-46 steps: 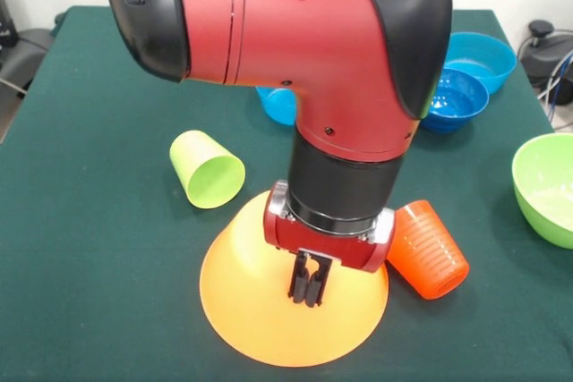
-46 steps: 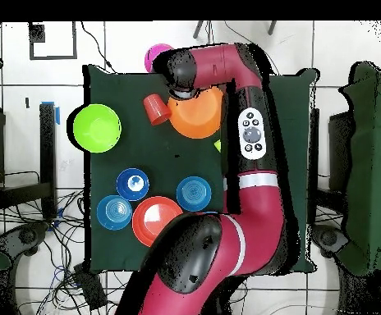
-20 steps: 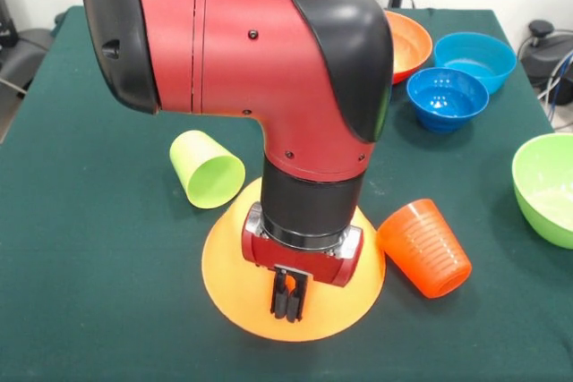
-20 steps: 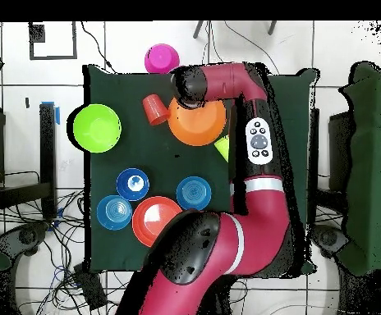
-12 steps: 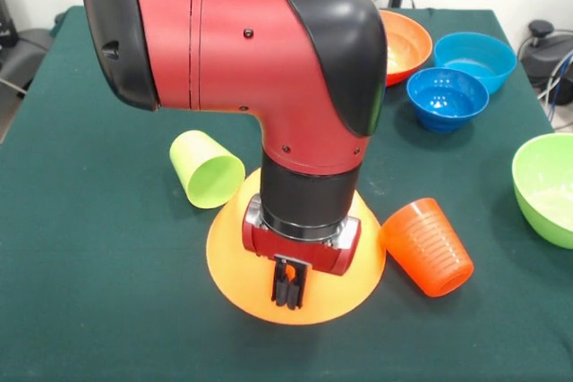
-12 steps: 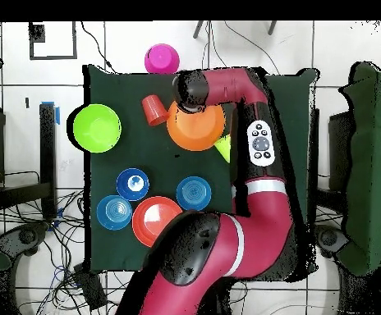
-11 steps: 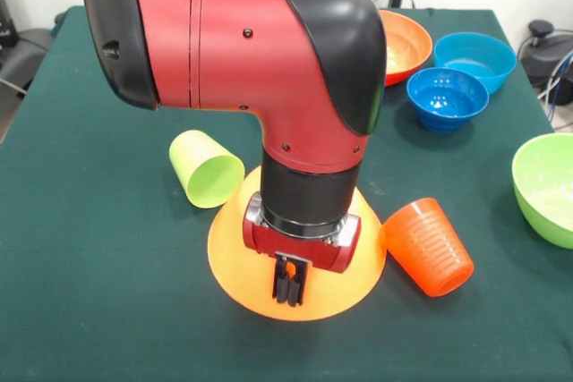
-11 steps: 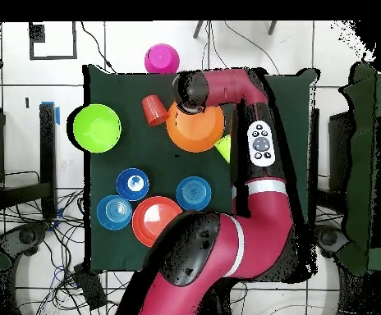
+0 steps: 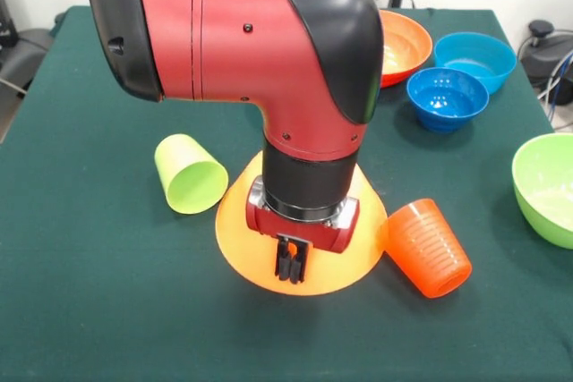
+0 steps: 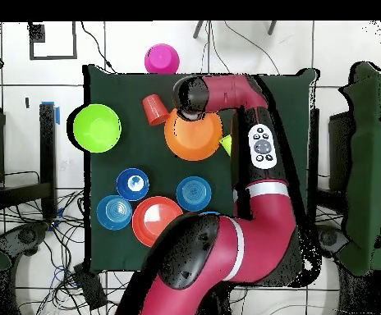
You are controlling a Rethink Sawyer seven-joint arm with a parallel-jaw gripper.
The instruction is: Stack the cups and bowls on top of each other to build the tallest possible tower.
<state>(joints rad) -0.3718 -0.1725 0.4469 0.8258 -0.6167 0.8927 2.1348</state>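
The large light-orange bowl (image 9: 358, 239) lies upside down on the green table; in the overhead view this bowl (image 10: 195, 138) sits partly under the arm. My gripper (image 9: 290, 276) points down at its near rim, fingers (image 9: 283, 261) pressed together with a sliver of orange between them, shut on nothing, pushing against the bowl's outside. The lime-green cup (image 9: 190, 174) lies on its side just left of the bowl, mouth toward the camera. On the right the ribbed orange cup (image 9: 428, 248) lies on its side, touching or almost touching the rim. The arm hides the bowl's top.
At the back right are a red-orange bowl (image 9: 403, 42) and two blue bowls (image 9: 448, 96) (image 9: 479, 55). A lime-green bowl (image 9: 548, 187) sits at the right edge. Overhead, a pink bowl (image 10: 161, 59) lies at the table's far edge.
The gripper and the light-orange bowl have slid together away from the front camera, toward the robot. The lime-green cup has shifted left. The orange cup stays put.
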